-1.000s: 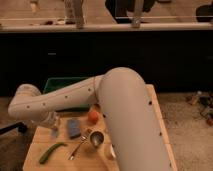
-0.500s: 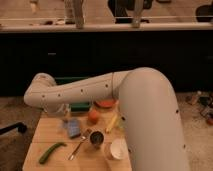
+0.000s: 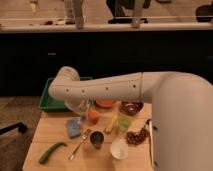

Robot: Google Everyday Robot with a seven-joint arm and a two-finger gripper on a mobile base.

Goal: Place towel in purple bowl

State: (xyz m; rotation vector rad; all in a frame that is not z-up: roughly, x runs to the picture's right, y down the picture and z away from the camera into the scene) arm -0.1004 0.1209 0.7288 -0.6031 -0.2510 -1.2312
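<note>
Here, the smooth white-shelled arm [image 3: 115, 87] is reaching from the right of the frame towards centre left. Its gripper [image 3: 82, 111] is hanging well above the pale wooden desk [image 3: 50, 134], fingers pressed together. The towel [image 3: 74, 127], a soft, pale grey-blue squarish cloth, is lying flat on the desk just below and left of the gripper. The purple bowl [image 3: 131, 107], round and glossy, is sitting right of centre, near a round orange bowl [image 3: 105, 104]. Against the earlier frame, the rounded elbow [image 3: 65, 82] is sitting further right, while the towel is lying where it was.
</note>
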